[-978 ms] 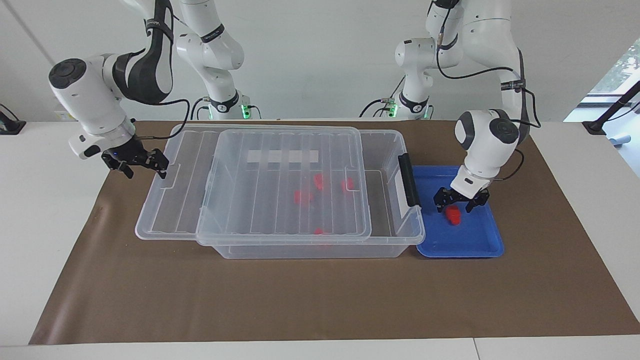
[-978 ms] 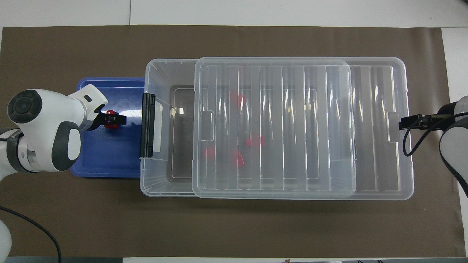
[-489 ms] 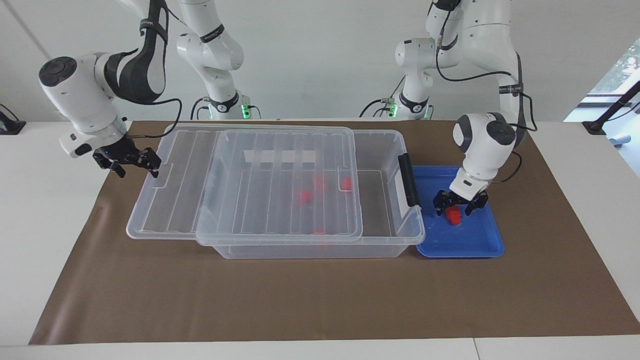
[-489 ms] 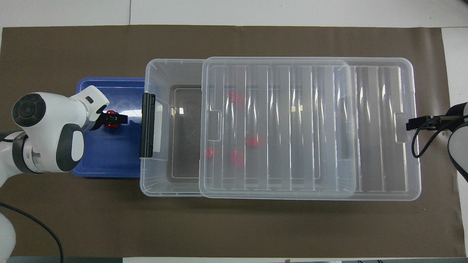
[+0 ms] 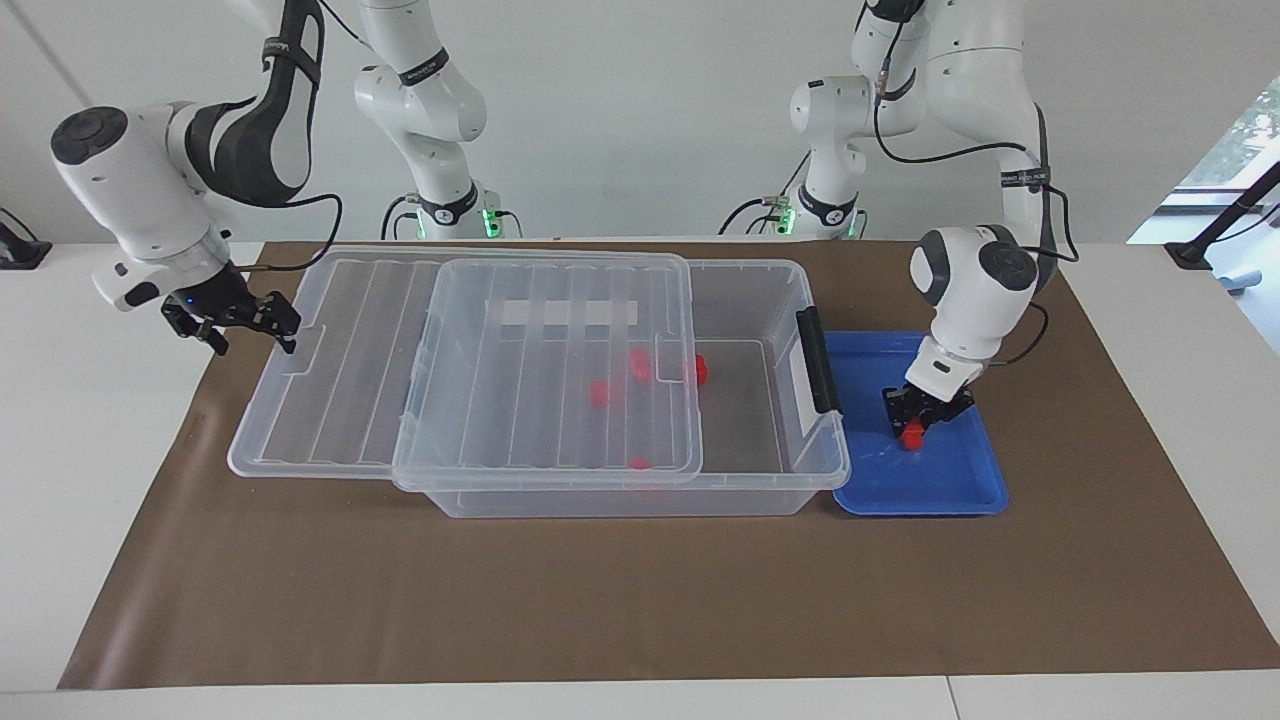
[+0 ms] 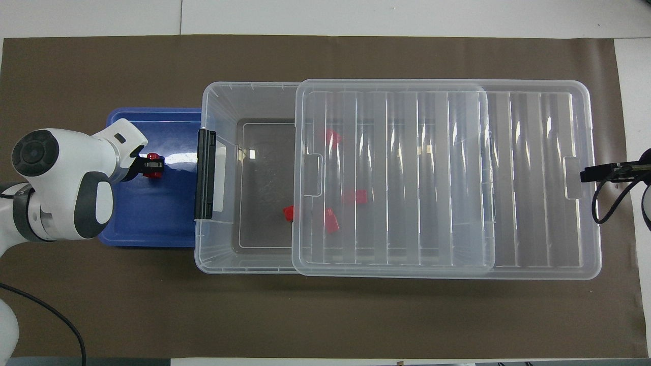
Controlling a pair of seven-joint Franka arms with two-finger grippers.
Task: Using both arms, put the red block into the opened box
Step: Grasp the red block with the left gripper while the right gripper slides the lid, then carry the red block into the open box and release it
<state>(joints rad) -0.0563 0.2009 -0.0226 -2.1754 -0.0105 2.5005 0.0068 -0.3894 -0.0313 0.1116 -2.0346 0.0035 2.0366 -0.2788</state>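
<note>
My left gripper (image 5: 912, 425) is down in the blue tray (image 5: 950, 490), shut on a small red block (image 5: 911, 433) that rests on the tray floor; the overhead view shows this gripper (image 6: 152, 166) and block (image 6: 151, 171) too. The clear box (image 5: 780, 480) lies lengthwise mid-table. Its ribbed lid (image 5: 350, 400) is slid toward the right arm's end, so the end by the black latch (image 5: 818, 362) is uncovered. My right gripper (image 5: 255, 335) is open at the lid's end tab (image 6: 572, 178), one fingertip against it. Several red blocks (image 5: 600, 392) lie inside the box.
A brown mat (image 5: 640, 600) covers the table under everything. The blue tray (image 6: 147, 223) sits against the box's latch end. Two slimmer white arms with green-lit bases (image 5: 455, 215) stand at the robots' edge of the table.
The left gripper has shut on the red block in the tray. The right gripper has moved toward its own end of the table, and the lid has slid with it, widening the opening.
</note>
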